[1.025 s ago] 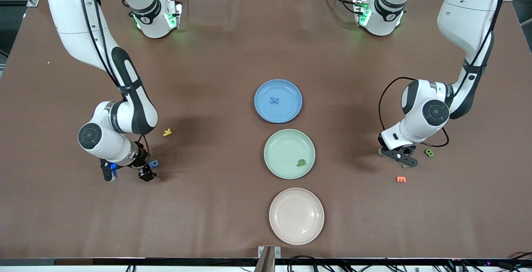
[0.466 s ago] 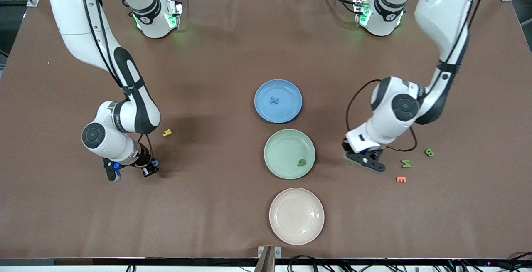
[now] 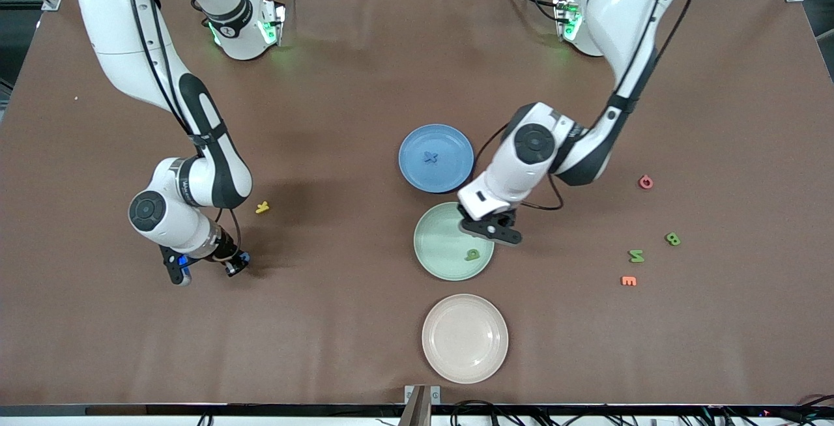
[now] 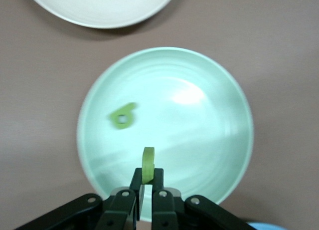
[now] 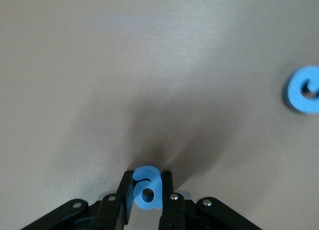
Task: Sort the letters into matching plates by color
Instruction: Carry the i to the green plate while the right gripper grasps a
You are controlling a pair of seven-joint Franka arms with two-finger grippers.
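My left gripper [image 3: 490, 232] [image 4: 148, 178] hangs over the rim of the pale green plate [image 3: 440, 243] [image 4: 199, 125], shut on a small green letter [image 4: 148, 162] held on edge. One green letter [image 3: 472, 255] [image 4: 123, 115] lies in that plate. The blue plate [image 3: 449, 175] holds a blue X letter [image 3: 429, 157]. Low at the table, at the right arm's end, my right gripper [image 3: 235, 265] [image 5: 147, 192] is shut on a blue letter [image 3: 242, 257] [image 5: 148, 190]. Another blue letter [image 5: 303, 89] lies beside it on the table. A green Z [image 3: 636, 256] and green B [image 3: 672, 239] lie at the left arm's end.
A cream plate [image 3: 465, 338] [image 4: 99, 5] sits nearer the front camera than the green plate. An orange letter [image 3: 629, 281] and a red letter [image 3: 646, 182] lie near the green ones. A yellow letter [image 3: 262, 207] lies by the right arm.
The left arm swung from the loose letters at its end of the table to over the green plate, carrying a green letter. The right gripper closed on the blue letter.
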